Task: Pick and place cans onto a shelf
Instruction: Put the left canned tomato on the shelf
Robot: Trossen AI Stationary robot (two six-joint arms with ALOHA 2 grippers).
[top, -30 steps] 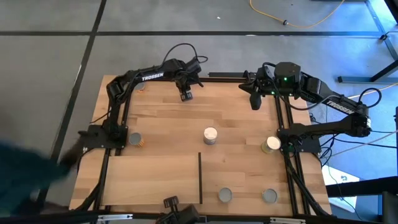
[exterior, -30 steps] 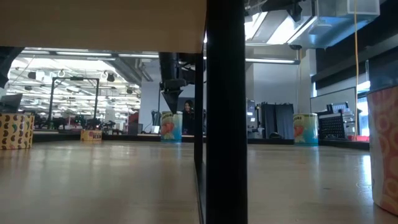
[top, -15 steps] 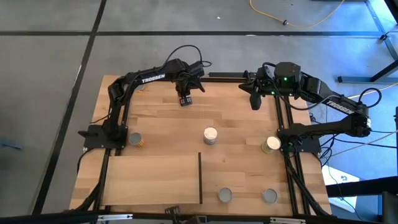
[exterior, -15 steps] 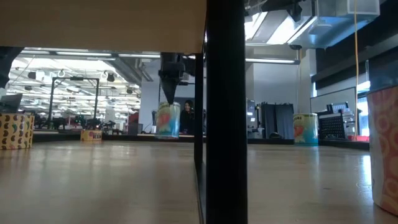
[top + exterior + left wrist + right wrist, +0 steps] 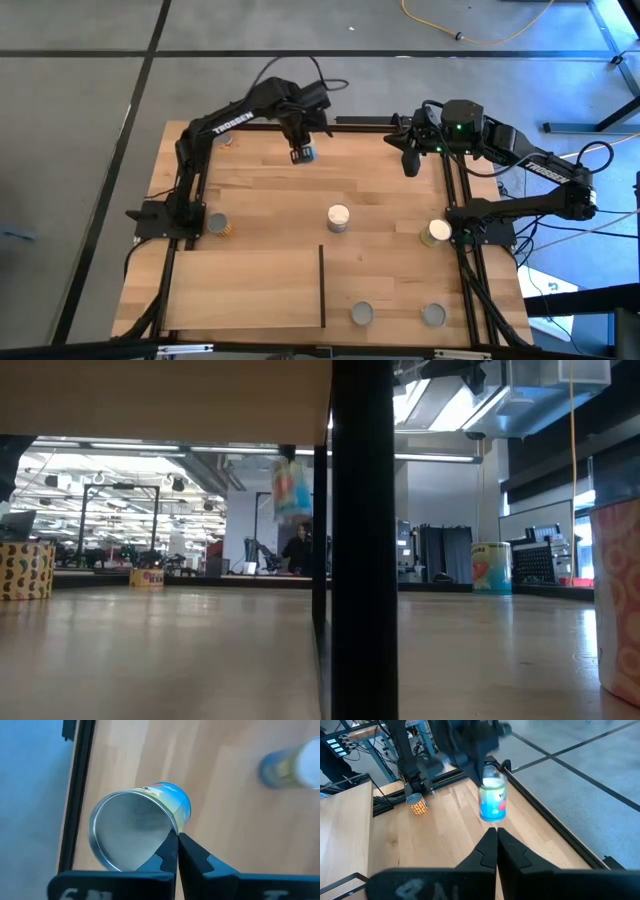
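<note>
- The left gripper hangs over the far edge of the planked pale-wood table, its two dark fingers pressed tight onto the rim of a small tin can with a blue-and-yellow label.
- That can is off the tabletop; in the low view it floats clear above the wood.
- Seen from the left wrist, its grey metal end faces the camera, dull and round, and the label wraps blue with a yellow patch.
- From the right wrist it shows a pale top and a bright blue body with a red mark.
- The right gripper waits at the far right corner, fingers closed together on nothing.
- The flat pale-wood shelf panel lies at the near left, edged by a thin black strip.
- A cream-topped can stands mid-table.
</note>
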